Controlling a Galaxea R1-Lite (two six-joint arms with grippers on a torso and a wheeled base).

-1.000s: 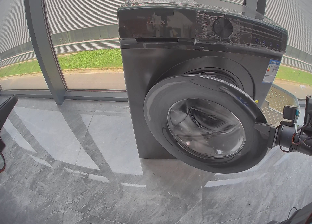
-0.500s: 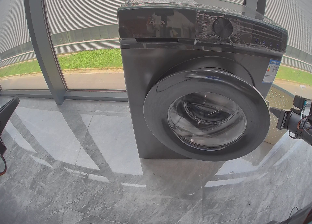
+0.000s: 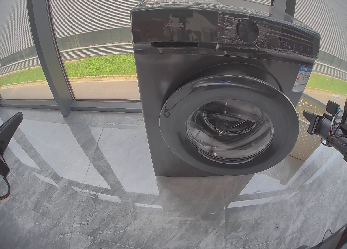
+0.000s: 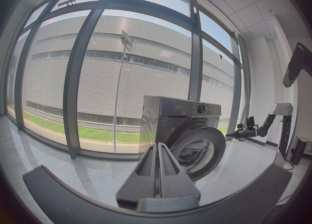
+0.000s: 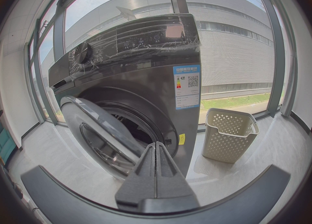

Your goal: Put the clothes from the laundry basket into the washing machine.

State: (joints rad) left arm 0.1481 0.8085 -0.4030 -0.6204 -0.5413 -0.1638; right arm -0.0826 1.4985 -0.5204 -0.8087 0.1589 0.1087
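right tool (image 5: pixel 155 145) is pinched shut with nothing in it. it hangs near the right edge of the door (image 3: pixel 231 127), not touching. left tool (image 4: pixel 158 146) is also pinched shut and empty, parked well off on the left, far from the washing machine (image 3: pixel 173 76).

no clothes visible anywhere. laundry basket (image 5: pixel 224 143) stands on the floor (image 3: pixel 90 188) just beside the machine's right side. the part of its inside on show looks empty.

door is ajar, hinged on the left. the right wrist view has a clear gap at its free edge, so it's not latched.

my read: loading looks done or close to it. what's left is pushing the door home, assuming the basket really is empty.

can't confirm:
- basket bottom is hidden behind its own wall. in the head view the machine and the right arm cover most of the basket.
- drum (image 5: pixel 139 132) is dark through the gap, and the door glass gives only reflections. can't tell if laundry is in there.
- latch itself is too small to make out.

window (image 3: pixel 94 26) runs behind everything.
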